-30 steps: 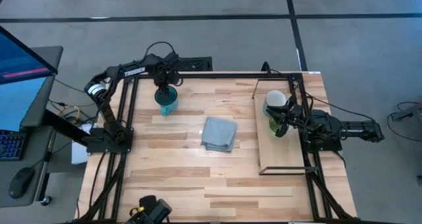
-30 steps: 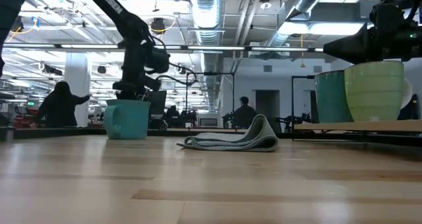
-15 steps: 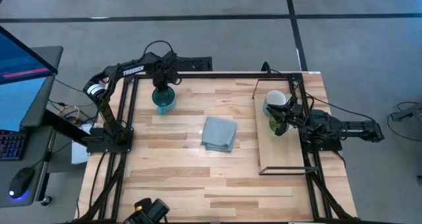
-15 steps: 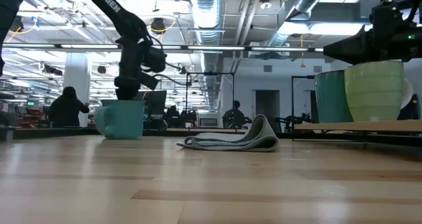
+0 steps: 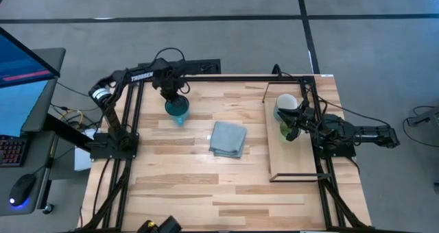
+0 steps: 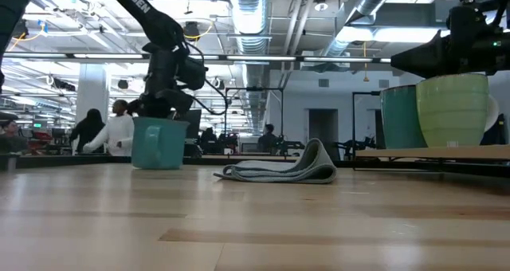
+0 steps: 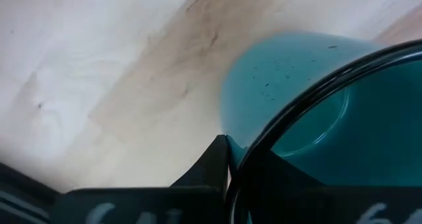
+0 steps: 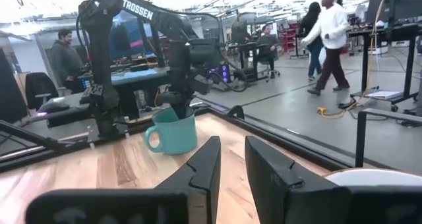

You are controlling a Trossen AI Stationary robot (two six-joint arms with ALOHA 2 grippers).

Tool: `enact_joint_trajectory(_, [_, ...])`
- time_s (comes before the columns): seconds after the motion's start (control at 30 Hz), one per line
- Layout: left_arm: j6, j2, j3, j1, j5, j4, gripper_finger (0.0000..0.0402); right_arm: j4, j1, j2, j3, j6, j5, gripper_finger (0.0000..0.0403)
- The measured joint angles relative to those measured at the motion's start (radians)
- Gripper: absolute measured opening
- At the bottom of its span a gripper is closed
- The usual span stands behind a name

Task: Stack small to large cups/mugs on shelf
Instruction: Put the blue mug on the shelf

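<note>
The teal-blue mug point(image 5: 177, 108) point(image 6: 159, 143) stands near the table's far left, a little tilted, with my left gripper point(image 5: 171, 94) point(image 6: 165, 110) shut on it from above. On the shelf point(image 5: 298, 157) at the right, the white mug point(image 5: 285, 103) stands farther back. The light green mug point(image 5: 285, 131) point(image 6: 450, 111) stands in front of it. My right gripper point(image 5: 293, 125) point(image 8: 232, 151) hovers just over the green mug. A narrow gap shows between its fingers, with nothing in it. My left gripper pinches the teal-blue mug's wall at the rim point(image 7: 249, 153), with one finger point(image 7: 214, 165) outside and the other inside the cup. The fingers come from above, pointing down. The mug hangs slightly tilted. Whether its base is clear of the table, I cannot tell.
A folded grey-blue cloth point(image 5: 228, 138) point(image 6: 279, 171) lies mid-table between the teal mug and the shelf. The shelf's thin black wire frame point(image 5: 269, 133) edges the board. People walk in the room beyond the table's far edge.
My left gripper and the teal-blue mug first shifted a little toward the table's left edge. They then moved toward the right and near edges. The mug has turned, its handle no longer showing at its left in the low view, and it now sits tilted.
</note>
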Motion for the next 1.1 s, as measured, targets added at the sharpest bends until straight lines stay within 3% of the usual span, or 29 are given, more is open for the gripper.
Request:
enact_joint_trajectory(0.17, [-0.089,-0.035,-0.003,-0.088,0.012,0.028,0.0011,0.000,0.000,0.000,0.000,0.005,0.000,0.0093])
enact_joint_trajectory(0.63, [-0.347,-0.316,-0.001,-0.395,0.016,0.091,0.0011,0.000,0.000,0.003,0.000,0.010,-0.005,0.0093])
enact_joint_trajectory(0.77, [-0.485,-0.332,-0.001,-0.497,0.012,0.092,0.0011,0.000,0.000,0.003,0.000,0.025,-0.005,0.0093])
enact_joint_trajectory(1.1, [-0.769,-0.332,-0.001,-0.732,-0.113,0.171,0.0011,-0.001,0.000,0.003,0.000,0.042,-0.005,0.0093])
